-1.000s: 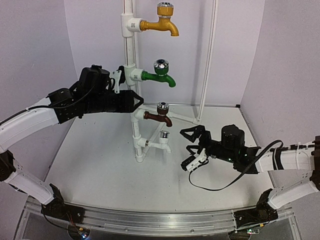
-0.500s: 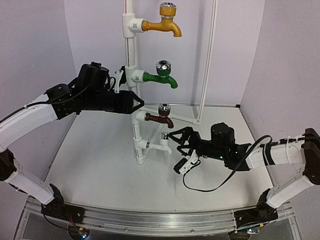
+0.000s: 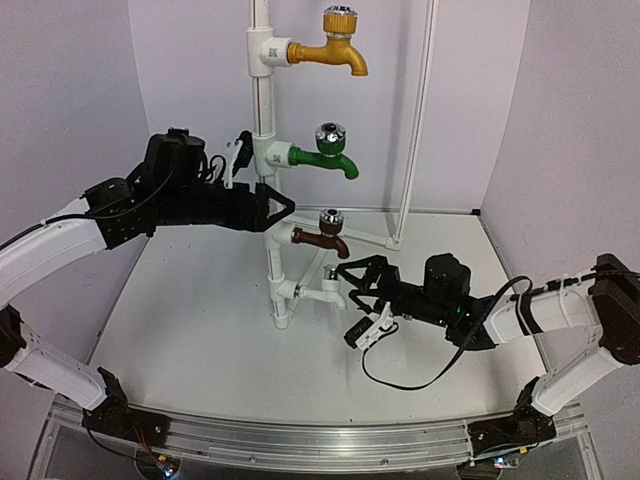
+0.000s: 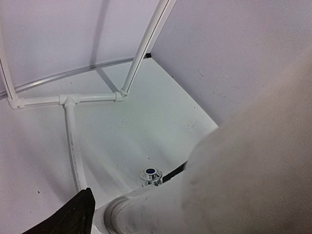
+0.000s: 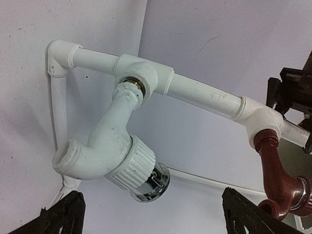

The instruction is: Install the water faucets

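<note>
Hanging from the lowest T-fitting [image 5: 144, 78] of the pipe stand, the white faucet [image 5: 109, 151] is seen with its spout turned down and its silver-topped knob [image 5: 148, 183] pointing up. The right gripper [image 3: 352, 285] is held spread wide just beside it, with nothing between the fingers. The left gripper [image 3: 283, 206] is drawn to a point at the upright pipe [image 3: 262, 120]; whether the pipe is clamped or merely met cannot be told.

A light, rigid plastic body is to be expected, smooth on the spout and likely slippery there. The ribbed collar under the knob looks the better place to be gripped, since the ridges should resist turning. The thread at the fitting is judged the weak spot if force is applied off-axis.

Higher on the stand, the brown faucet [image 3: 318, 233], the green faucet [image 3: 325, 155] and the yellow faucet [image 3: 330, 50] are seated. A flat white table [image 3: 200, 320] is offered below, enclosed by pale walls [image 3: 560, 120]. Room is tight between the stand and the right arm, and a loose cable [image 3: 400, 375] is draped on the table beneath that arm.
</note>
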